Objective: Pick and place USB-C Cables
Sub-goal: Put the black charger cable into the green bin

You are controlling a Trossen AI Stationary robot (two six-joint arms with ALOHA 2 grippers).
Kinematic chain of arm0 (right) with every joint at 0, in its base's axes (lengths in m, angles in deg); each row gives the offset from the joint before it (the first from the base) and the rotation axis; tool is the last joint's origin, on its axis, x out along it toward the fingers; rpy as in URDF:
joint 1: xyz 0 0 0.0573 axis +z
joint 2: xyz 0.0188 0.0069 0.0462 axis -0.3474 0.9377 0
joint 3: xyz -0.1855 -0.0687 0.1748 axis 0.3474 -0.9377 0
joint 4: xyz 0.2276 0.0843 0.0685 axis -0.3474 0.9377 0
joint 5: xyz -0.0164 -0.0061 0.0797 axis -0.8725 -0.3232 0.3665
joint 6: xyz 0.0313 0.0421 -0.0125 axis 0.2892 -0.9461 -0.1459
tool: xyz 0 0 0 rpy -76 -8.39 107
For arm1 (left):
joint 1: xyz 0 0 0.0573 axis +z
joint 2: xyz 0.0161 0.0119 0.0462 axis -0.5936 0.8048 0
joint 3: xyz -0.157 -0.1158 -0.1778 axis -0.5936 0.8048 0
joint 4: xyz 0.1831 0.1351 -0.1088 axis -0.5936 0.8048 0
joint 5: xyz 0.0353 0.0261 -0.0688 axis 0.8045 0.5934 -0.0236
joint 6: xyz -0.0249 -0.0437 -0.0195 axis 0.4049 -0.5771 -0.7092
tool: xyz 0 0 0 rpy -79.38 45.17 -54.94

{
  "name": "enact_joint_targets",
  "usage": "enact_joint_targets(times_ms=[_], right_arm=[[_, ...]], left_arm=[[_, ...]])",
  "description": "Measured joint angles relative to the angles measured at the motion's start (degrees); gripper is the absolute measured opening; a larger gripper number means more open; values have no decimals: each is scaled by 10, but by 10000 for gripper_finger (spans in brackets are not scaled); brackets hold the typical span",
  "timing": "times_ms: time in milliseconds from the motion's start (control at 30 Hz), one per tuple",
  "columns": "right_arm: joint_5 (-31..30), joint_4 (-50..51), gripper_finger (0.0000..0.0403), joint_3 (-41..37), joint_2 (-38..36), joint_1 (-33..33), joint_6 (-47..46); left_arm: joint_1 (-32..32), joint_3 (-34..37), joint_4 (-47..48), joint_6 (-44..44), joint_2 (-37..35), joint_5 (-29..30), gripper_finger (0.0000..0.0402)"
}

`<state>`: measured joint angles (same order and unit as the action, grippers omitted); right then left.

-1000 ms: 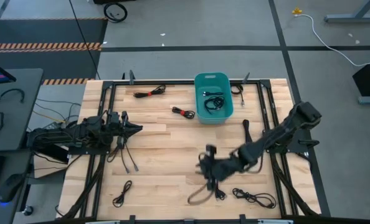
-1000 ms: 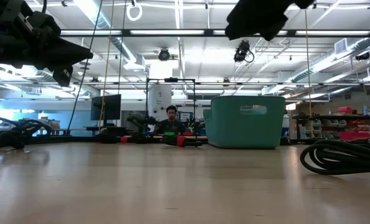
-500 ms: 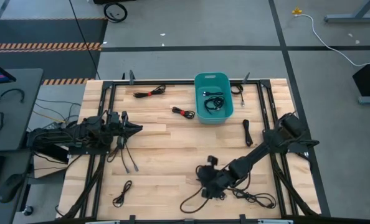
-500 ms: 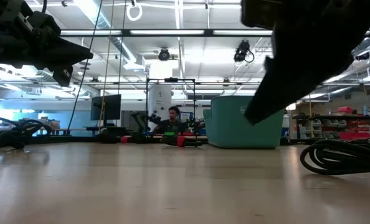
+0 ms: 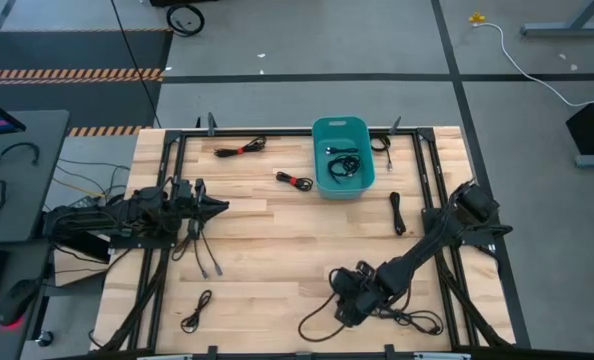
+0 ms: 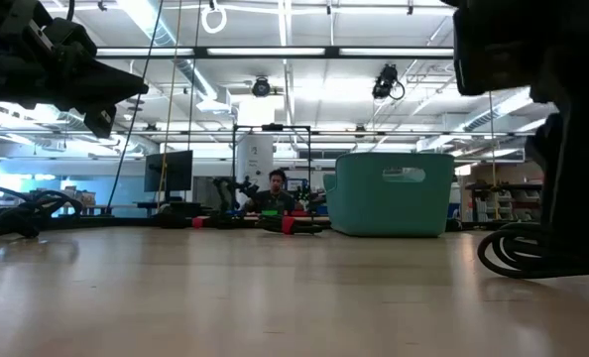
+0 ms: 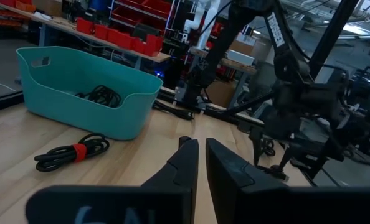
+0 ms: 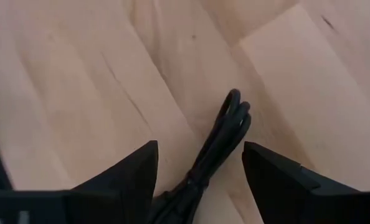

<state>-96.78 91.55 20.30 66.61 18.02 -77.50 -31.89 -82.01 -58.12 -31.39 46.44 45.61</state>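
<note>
The right hand (image 5: pixel 349 305) reaches low over the front of the worktop (image 5: pixel 277 240), its fingers (image 8: pixel 126 171) spread to either side of a bundled black USB-C cable (image 8: pixel 219 146) that lies on the wood between them, not yet gripped. The left hand (image 5: pixel 217 206) waits at the left side of the worktop, its two fingers (image 7: pixel 185 163) pressed close together with only a thin slit showing.

The job looks far from finished. The teal bin (image 5: pixel 342 155) at the back of the worktop holds a small tangle of black cable (image 5: pixel 343 163), perhaps two or three pieces. Outside it lie a red-banded cable (image 5: pixel 295 181) just left of the bin, another (image 5: pixel 241 149) near the back left, one at the back edge right of the bin (image 5: pixel 382 146), one on the right side (image 5: pixel 398 212), one at the front left (image 5: pixel 196 311), and a loose one (image 5: pixel 412 320) beside the right hand.
</note>
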Motion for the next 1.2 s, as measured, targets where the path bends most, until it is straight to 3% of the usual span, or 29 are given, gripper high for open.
enact_joint_targets(times_ms=[233, 433, 500, 667, 800, 967, 1133, 1200], right_arm=[[-52, 0, 184, 2, 39, 20, -34], [-84, -4, 53, 0, 34, 24, 7], [-124, -8, 21, -1, 27, 21, 55], [-247, -28, 36, -1, -29, -36, 239], [-280, -50, 22, -1, -106, -114, 450], [-237, -65, 20, 0, -184, -260, 707], [-61, -65, 21, 0, -200, -434, 865], [-20, -65, 23, 0, -196, -498, 896]], left_arm=[[0, 0, 0, 0, 0, 0, 38], [0, 0, 0, 0, 0, 0, 32], [0, 0, 0, 0, 0, 0, 30], [0, 0, 0, 0, 0, 0, 32], [0, 0, 0, 0, 0, 0, 36], [0, 0, 0, 0, 0, 0, 32], [0, 0, 0, 0, 0, 0, 28], [0, 0, 0, 0, 0, 0, 31]])
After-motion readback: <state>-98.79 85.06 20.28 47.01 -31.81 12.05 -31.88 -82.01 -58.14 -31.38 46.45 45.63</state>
